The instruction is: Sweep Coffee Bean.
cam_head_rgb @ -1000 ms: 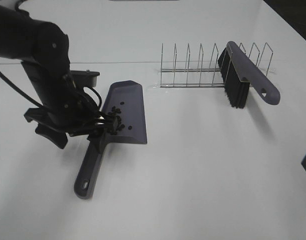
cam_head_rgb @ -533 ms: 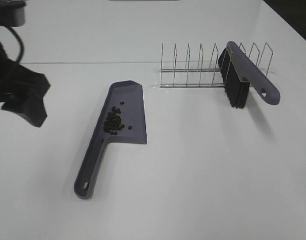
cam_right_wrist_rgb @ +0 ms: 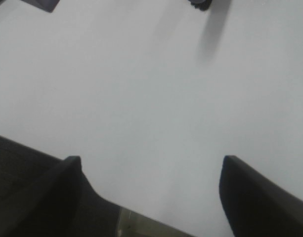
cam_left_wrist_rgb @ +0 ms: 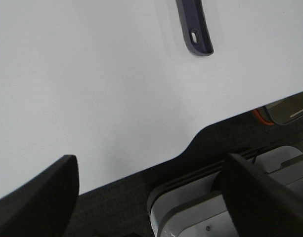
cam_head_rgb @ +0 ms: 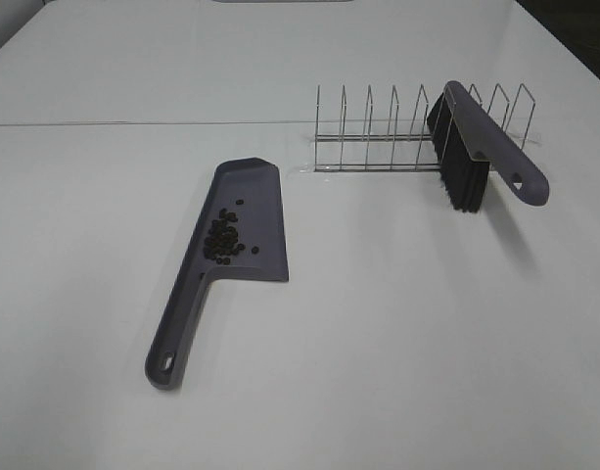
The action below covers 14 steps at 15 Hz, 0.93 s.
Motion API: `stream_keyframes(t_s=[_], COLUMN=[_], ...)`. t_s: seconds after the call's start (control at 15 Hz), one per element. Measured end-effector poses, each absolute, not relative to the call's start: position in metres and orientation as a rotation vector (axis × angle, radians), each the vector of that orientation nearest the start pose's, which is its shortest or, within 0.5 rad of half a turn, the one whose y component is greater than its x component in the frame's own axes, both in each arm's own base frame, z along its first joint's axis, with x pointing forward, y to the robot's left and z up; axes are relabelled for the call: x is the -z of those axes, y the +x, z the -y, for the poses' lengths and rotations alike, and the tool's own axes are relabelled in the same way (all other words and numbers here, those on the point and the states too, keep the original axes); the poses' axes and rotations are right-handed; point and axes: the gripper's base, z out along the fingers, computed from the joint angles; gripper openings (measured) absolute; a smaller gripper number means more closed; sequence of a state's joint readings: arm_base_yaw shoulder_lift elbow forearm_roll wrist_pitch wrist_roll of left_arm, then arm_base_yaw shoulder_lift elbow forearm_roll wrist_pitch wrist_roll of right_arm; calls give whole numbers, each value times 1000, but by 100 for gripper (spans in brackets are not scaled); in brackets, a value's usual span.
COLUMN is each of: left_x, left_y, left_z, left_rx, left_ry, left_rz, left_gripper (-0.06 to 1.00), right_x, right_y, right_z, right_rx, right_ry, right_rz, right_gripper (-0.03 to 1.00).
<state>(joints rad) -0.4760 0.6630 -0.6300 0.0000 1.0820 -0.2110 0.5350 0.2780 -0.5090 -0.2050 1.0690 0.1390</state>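
Beans [cam_head_rgb: 222, 238] sit heaped in the dustpan [cam_head_rgb: 246, 220], near where its handle joins, with a few strays closer to the open lip. Your main risk, as I judge it, is a knock to that handle, which would spill them across the white table [cam_head_rgb: 397, 333]. The brush [cam_head_rgb: 473, 147] leans in the wire rack [cam_head_rgb: 378, 147], well apart from the dustpan. Your left gripper [cam_left_wrist_rgb: 151, 197] and right gripper [cam_right_wrist_rgb: 151, 192] both stand spread wide, holding and touching nothing.
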Motion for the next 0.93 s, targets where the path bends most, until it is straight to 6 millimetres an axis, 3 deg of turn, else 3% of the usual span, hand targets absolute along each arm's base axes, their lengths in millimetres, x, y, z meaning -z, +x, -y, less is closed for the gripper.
stream_keyframes(t_s=[0.13,0.4,0.93], left_x=[-281,-277,-277], left_y=[62,33,31], left_z=[32,26,29], left_rx=[263,352,363], left_ry=[414,563,668], left_rz=[-2459,-2268,-2234], left_gripper=[75,75,75], right_x=[-276,-275,-275], right_y=[39,39,38], right_z=[-4,-5,-5], right_rx=[-72,-76,-78], right_ry=[-514,-527,-527], right_rz=[-2235,-2237,-2238], right_gripper=[75,75,75])
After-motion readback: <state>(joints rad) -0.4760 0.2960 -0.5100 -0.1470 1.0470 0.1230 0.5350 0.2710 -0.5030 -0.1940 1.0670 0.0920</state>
